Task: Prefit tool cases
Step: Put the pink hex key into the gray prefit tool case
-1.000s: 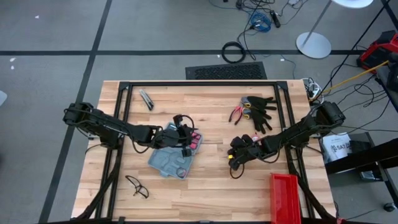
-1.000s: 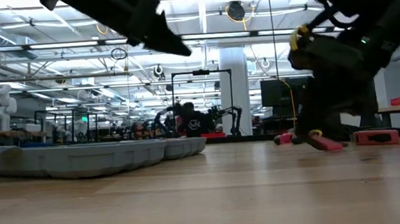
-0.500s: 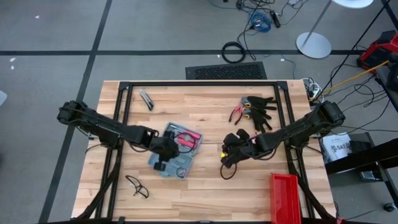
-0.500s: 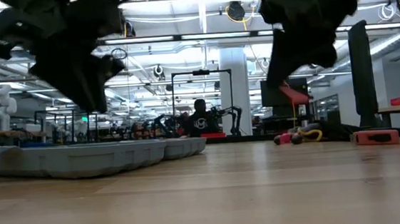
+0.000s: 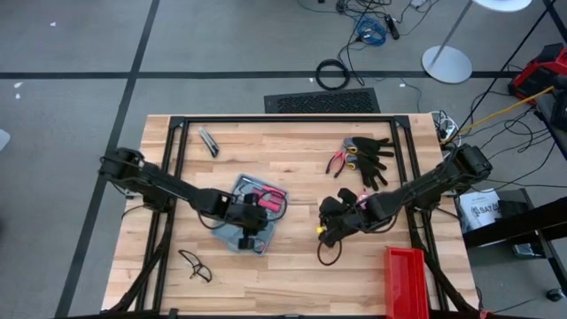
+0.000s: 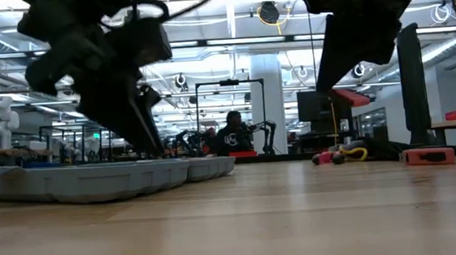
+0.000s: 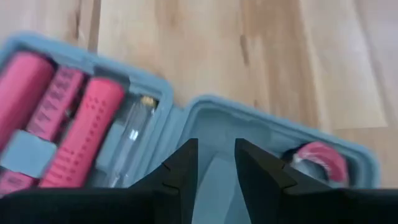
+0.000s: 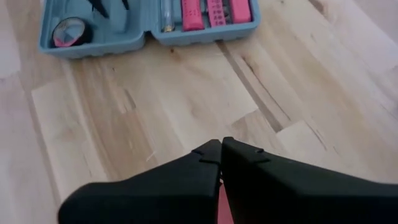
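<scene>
Since a second ago, both my arms have shifted: my left gripper (image 5: 254,232) has come down from the case's far edge to hang over its near half, and my right gripper (image 5: 326,232) has risen off the wood with something red pinched in it.

That tool case (image 5: 251,215) lies open and flat on the table (image 5: 301,275), left of centre, tilted relative to the table edges. It is blue-grey plastic with rounded corners, two hinged halves side by side. One half holds a row of red-handled tools (image 7: 59,115) pressed into moulded slots, with a clear-shafted piece (image 7: 129,140) beside them. The other half holds a small round red-and-grey item (image 7: 316,155) in a corner recess.

My left fingers (image 7: 186,171) stand apart with a narrow gap, holding nothing, just above the case's tray. My right fingers (image 8: 214,155) are clenched together; a red piece (image 6: 348,96) shows under them in the low view, but I cannot tell what it is.

Farther out, a red bin (image 5: 407,279) sits at the near right corner, pliers (image 5: 341,159) and black gloves (image 5: 370,159) lie at the far right, and glasses (image 5: 195,264) lie near the front left.
</scene>
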Controlling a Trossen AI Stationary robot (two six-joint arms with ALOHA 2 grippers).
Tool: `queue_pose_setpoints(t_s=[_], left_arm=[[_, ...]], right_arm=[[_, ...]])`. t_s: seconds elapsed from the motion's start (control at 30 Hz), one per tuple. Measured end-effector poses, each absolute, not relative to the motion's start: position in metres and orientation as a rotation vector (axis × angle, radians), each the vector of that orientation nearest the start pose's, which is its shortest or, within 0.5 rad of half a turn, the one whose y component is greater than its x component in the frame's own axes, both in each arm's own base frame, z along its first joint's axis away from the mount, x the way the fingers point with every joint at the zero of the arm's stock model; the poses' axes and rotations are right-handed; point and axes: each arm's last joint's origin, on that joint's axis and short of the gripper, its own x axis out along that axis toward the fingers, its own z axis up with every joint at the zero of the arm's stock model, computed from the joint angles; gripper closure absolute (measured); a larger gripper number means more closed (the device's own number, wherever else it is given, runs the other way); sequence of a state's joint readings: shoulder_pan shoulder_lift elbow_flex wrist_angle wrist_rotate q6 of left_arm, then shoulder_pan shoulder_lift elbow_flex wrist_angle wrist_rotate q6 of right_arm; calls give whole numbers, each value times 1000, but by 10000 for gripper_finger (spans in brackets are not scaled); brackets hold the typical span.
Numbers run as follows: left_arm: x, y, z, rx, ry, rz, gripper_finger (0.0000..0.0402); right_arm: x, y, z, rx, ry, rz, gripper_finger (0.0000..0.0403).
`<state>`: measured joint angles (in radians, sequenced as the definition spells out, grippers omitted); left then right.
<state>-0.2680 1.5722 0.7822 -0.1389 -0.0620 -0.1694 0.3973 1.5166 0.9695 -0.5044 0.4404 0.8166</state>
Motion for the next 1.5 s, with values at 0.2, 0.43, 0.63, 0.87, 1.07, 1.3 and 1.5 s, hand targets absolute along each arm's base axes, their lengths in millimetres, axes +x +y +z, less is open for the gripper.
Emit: queue_pose_setpoints(t_s=[0.2,0.43,0.63,0.87,1.07,1.3,1.5], left_arm=[[290,-78,146,-25,925,-90,290],[309,-66,140,-33,800,-9,290],[309,-54,139,-96,875,0,290],[307,-46,142,-106,905,36,290],[324,-28,142,-175,745,194,290],[338,0,148,-198,568,314,290],[309,-4,215,-57,693,179,290]], right_arm=[[271,109,209,316,869,-404,403],[271,110,209,299,870,-397,403],[270,112,209,282,877,-386,403],[268,112,209,261,872,-397,403],[268,112,209,258,871,-398,403],[268,114,209,249,860,-399,403],[271,114,210,274,832,-402,403]])
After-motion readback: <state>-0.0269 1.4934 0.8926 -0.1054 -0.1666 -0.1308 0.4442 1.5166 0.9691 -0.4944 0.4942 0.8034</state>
